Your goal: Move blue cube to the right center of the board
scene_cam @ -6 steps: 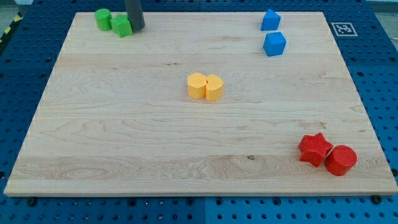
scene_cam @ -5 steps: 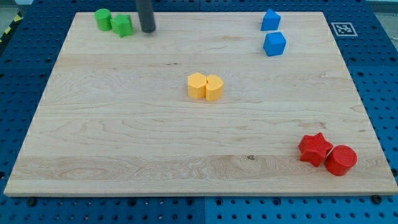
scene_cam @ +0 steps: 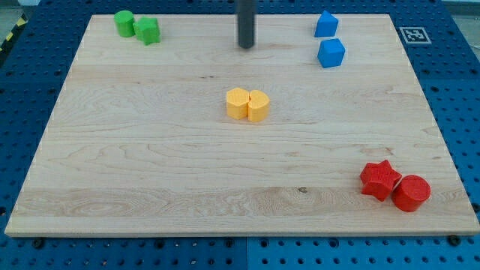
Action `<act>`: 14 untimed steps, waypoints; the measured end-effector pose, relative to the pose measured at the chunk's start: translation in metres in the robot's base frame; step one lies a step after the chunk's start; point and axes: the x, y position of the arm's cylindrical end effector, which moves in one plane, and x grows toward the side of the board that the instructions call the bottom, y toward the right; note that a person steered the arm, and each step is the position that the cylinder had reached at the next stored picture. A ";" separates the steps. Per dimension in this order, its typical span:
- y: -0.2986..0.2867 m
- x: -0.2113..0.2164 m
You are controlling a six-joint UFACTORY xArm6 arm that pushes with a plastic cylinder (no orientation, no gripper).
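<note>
The blue cube (scene_cam: 331,53) sits near the board's top right. Just above it lies a second blue block (scene_cam: 325,25) with a pointed, house-like top. My tip (scene_cam: 246,46) stands on the board near the top edge, about a hundred pixels to the left of the blue cube and not touching any block. The rod rises out of the view's top.
Two green blocks (scene_cam: 137,26) sit at the top left. Two yellow blocks (scene_cam: 247,105) touch each other at the centre, below my tip. A red star (scene_cam: 380,180) and a red cylinder (scene_cam: 411,193) sit at the bottom right. The wooden board (scene_cam: 150,172) lies on a blue pegboard table.
My tip has slid to the right along the top of the board, from beside the green blocks to a spot left of the blue blocks. No block has moved.
</note>
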 end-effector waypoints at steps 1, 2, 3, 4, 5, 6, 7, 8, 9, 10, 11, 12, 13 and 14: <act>0.061 0.008; 0.105 0.018; 0.110 0.022; 0.114 0.022; 0.118 0.016; 0.134 0.016; 0.149 0.030; 0.163 0.040; 0.179 0.041; 0.193 0.041; 0.195 0.050; 0.195 0.062; 0.195 0.072; 0.198 0.078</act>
